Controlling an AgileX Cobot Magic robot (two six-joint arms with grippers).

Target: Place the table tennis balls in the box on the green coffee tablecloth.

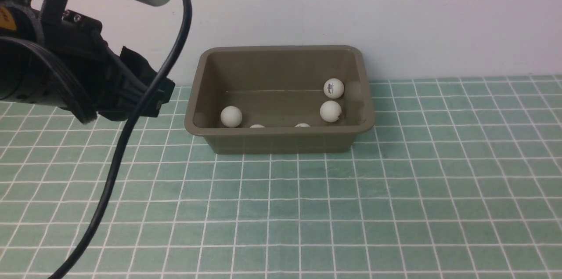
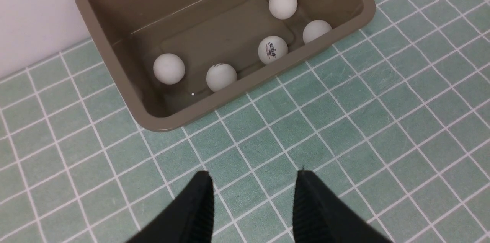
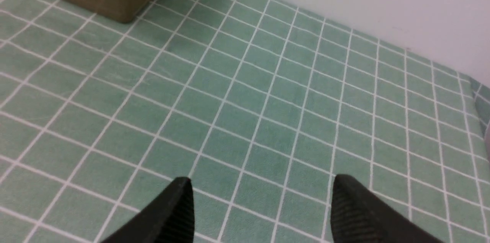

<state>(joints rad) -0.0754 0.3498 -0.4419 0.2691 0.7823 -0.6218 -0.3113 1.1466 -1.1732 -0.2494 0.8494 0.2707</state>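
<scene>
The olive-brown box [image 1: 281, 140] stands on the green coffee tablecloth [image 1: 373, 208] near the back wall. Several white table tennis balls lie inside it; in the left wrist view they show along its floor, such as one ball [image 2: 169, 68], a second [image 2: 221, 77] and a logo-marked third [image 2: 272, 49]. My left gripper [image 2: 252, 176] hovers open and empty over the cloth, a short way in front of the box [image 2: 229, 93]. Out of the front view, my right gripper [image 3: 260, 181] is open and empty above bare cloth, with a box corner [image 3: 115, 2] far off.
A plain white wall [image 1: 417, 11] rises directly behind the box. The left arm [image 1: 57, 68] fills the front view's upper left, and its black cable [image 1: 116, 160] hangs down across the cloth there. The cloth's edge [image 3: 476, 86] shows in the right wrist view.
</scene>
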